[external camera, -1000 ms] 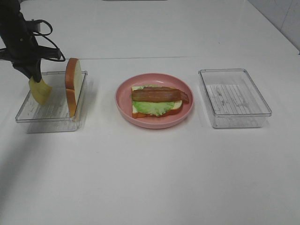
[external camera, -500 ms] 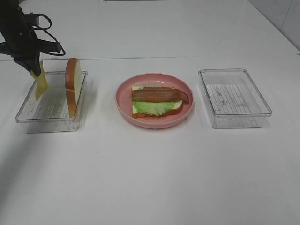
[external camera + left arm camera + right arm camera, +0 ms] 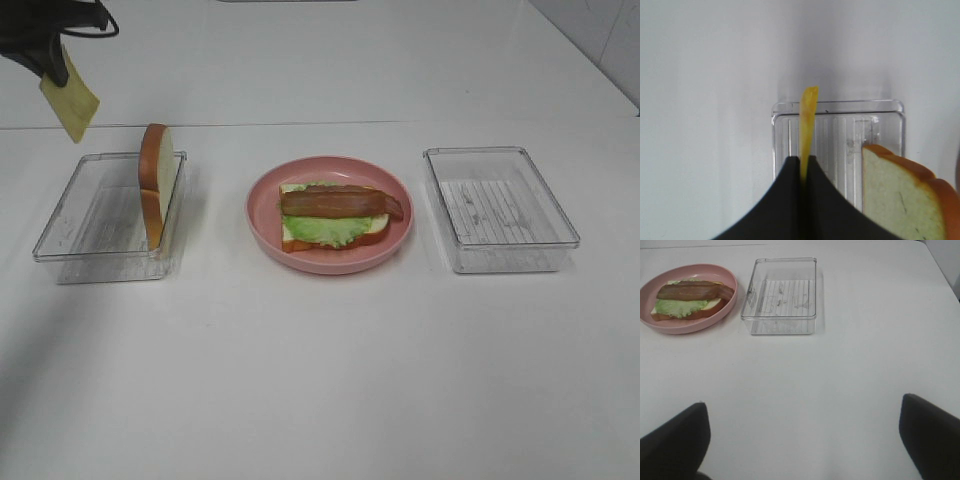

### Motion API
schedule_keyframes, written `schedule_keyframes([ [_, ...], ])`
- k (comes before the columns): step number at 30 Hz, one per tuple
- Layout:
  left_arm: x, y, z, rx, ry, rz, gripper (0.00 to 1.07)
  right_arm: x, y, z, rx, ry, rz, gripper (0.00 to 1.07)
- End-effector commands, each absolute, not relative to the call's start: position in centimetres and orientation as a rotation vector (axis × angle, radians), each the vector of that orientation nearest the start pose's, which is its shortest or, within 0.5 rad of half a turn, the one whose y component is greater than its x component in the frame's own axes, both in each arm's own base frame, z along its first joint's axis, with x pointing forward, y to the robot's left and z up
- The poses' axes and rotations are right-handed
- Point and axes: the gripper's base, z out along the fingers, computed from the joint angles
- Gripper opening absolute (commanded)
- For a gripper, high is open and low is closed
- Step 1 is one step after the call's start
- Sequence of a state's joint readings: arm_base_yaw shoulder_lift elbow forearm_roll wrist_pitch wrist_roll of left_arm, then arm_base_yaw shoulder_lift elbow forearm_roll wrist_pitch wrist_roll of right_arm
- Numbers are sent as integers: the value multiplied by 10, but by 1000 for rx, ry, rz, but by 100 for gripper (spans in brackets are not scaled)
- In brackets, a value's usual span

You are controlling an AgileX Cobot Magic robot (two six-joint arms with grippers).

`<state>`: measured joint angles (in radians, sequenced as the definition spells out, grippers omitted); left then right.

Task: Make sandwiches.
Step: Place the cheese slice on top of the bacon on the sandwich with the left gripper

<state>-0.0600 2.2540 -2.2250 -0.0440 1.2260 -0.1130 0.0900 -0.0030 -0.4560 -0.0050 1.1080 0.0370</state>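
My left gripper (image 3: 55,62) is shut on a thin yellow cheese square (image 3: 69,102), which hangs high above the far corner of the left clear tray (image 3: 70,235). In the left wrist view the cheese (image 3: 807,116) is edge-on, pinched between the black fingers (image 3: 785,200). A bread slice (image 3: 153,195) stands on edge in that tray. On the pink plate (image 3: 330,258) lies a bread slice topped with a lettuce leaf (image 3: 325,230) and bacon (image 3: 340,201). My right gripper (image 3: 802,440) is open over bare table, well away from the plate.
A second clear tray (image 3: 500,208) with nothing in it sits right of the plate. White table surface stretches in front of the trays and plate.
My left gripper has lifted the cheese square up out of the left tray and slightly away from the bread slice. The right arm has not moved.
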Motion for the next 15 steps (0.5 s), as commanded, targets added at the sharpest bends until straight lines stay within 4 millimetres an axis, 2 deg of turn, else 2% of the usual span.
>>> schedule_keyframes([
  [1, 471, -39, 309, -81, 2739, -185, 0, -6, -2, 261, -62, 2099, 54, 96],
  [2, 467, -42, 324, -78, 2699, -244, 0, -6, -2, 261, -62, 2099, 54, 96],
  [3, 467, -42, 324, -78, 2699, -244, 0, -6, -2, 261, -62, 2099, 54, 96],
  [4, 466, -45, 331, -77, 2680, -282, 0, -6, -2, 261, -62, 2099, 54, 96],
  [5, 463, -50, 347, -69, 2621, -365, 0, -6, -2, 261, -62, 2099, 54, 96],
  [7, 462, -52, 352, -68, 2599, -401, 0, -6, -2, 261, -62, 2099, 54, 96],
  [8, 460, -59, 364, -49, 2551, -477, 0, -6, -2, 261, -62, 2099, 54, 96],
  [10, 460, -63, 369, -39, 2529, -510, 0, -6, -2, 261, -62, 2099, 54, 96],
  [11, 458, -75, 376, -5, 2498, -569, 0, -6, -2, 261, -62, 2099, 54, 96],
  [12, 458, -75, 376, -5, 2498, -569, 0, -6, -2, 261, -62, 2099, 54, 96],
  [13, 456, -90, 381, 34, 2469, -624, 0, -6, -2, 261, -62, 2099, 54, 96],
  [14, 456, -90, 381, 34, 2469, -624, 0, -6, -2, 261, -62, 2099, 54, 96],
  [15, 455, -98, 383, 58, 2454, -651, 0, -6, -2, 261, -62, 2099, 54, 96],
])
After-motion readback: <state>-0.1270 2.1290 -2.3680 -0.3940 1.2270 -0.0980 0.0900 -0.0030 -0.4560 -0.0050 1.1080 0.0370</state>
